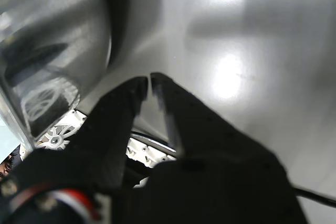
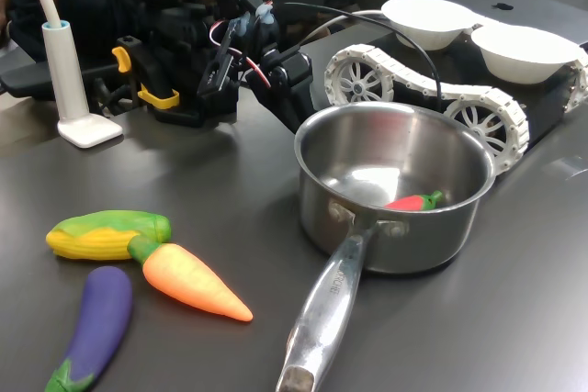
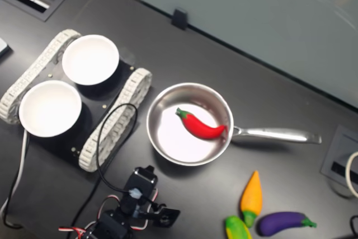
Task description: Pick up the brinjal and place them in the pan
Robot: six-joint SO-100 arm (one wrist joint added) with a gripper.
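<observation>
The purple brinjal (image 2: pixel 96 323) with its green cap lies on the dark table at the first exterior view's lower left, beside the corn and carrot; in the second exterior view the brinjal (image 3: pixel 282 222) is at the lower right. The steel pan (image 2: pixel 404 240) (image 3: pixel 176 141) stands mid-table and holds a red chilli (image 2: pixel 413 201) (image 3: pixel 200 126). My gripper (image 2: pixel 296 115) (image 3: pixel 168 216) hangs low just outside the pan's wall, far from the brinjal. In the wrist view the gripper (image 1: pixel 149 80) has its black tips almost touching, nothing between them, and the pan wall (image 1: pixel 52 35) is close alongside.
An orange carrot (image 2: pixel 193 282) (image 3: pixel 251 197) and a yellow corn (image 2: pixel 106 234) (image 3: pixel 238 229) lie next to the brinjal. A tracked vehicle (image 2: pixel 478 107) carrying two white bowls (image 3: pixel 89 59) (image 3: pixel 50 107) stands behind the pan. The pan's long handle (image 2: pixel 326 309) points toward the table's front.
</observation>
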